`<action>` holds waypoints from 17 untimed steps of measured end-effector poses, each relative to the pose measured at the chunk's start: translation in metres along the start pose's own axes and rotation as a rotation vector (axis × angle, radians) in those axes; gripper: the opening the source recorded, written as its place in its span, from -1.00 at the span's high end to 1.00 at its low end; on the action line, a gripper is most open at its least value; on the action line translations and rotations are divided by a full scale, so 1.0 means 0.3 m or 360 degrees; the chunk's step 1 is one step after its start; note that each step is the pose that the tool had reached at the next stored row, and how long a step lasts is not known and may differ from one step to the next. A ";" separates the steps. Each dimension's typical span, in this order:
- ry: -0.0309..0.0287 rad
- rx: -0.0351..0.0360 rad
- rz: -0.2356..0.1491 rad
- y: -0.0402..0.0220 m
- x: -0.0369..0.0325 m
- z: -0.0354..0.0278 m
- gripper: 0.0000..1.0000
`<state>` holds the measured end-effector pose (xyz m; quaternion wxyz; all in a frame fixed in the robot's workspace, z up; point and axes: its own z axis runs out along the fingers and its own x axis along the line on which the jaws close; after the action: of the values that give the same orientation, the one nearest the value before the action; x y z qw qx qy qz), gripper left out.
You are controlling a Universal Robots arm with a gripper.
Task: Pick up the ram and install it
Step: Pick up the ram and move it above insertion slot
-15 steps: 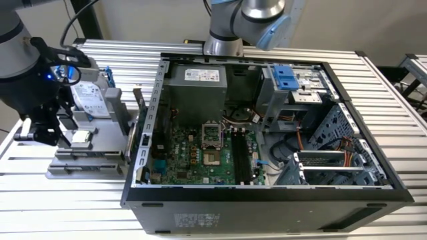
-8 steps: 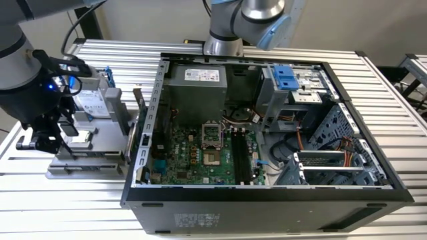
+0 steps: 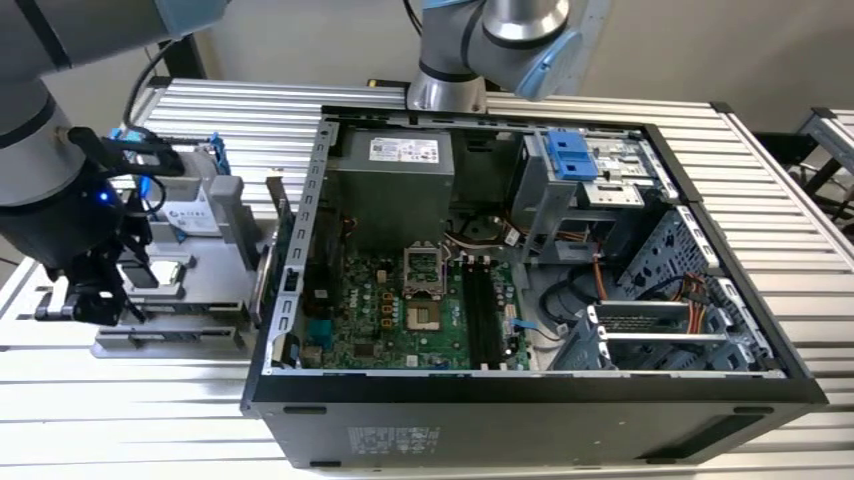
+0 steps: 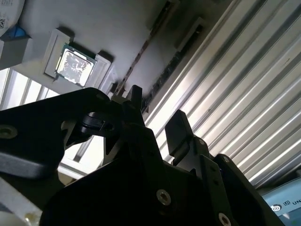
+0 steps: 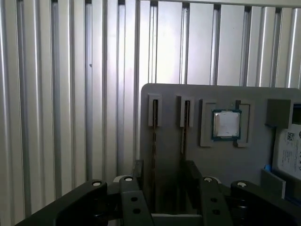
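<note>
Looks like the gripper [image 5: 163,169] is spread wide over the grey tray [image 5: 225,165], on the exterior view's left of the computer case [image 3: 534,392]. The ram [image 5: 154,141] stands on edge in its slot, so I'd guess the flat sides pinch easily.

ram [image 5: 154,134]: edge-on in the grey holder [image 5: 169,101], so its faces and chips are hidden; its near end runs behind the gripper [image 5: 164,169].
2nd board [image 5: 184,134]: also edge-on, near end hidden behind a finger [image 5: 192,179].
gripper body: cut off by the picture's edge in both wrist views.
hard drive [image 5: 288,153]: mostly beyond the edge of the first wrist view.
arm [image 3: 40,130]: upper links cut off at the exterior view's left.
motherboard ram slots [image 3: 487,310]: too dark to tell what sits in them.
</note>
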<state>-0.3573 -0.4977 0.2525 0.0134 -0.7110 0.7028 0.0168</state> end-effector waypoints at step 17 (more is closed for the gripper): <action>0.00290 -0.0002 -0.0003 0.007 0.005 0.080 -1.00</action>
<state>-0.3594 -0.4982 0.2284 0.0064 -0.7117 0.7023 0.0108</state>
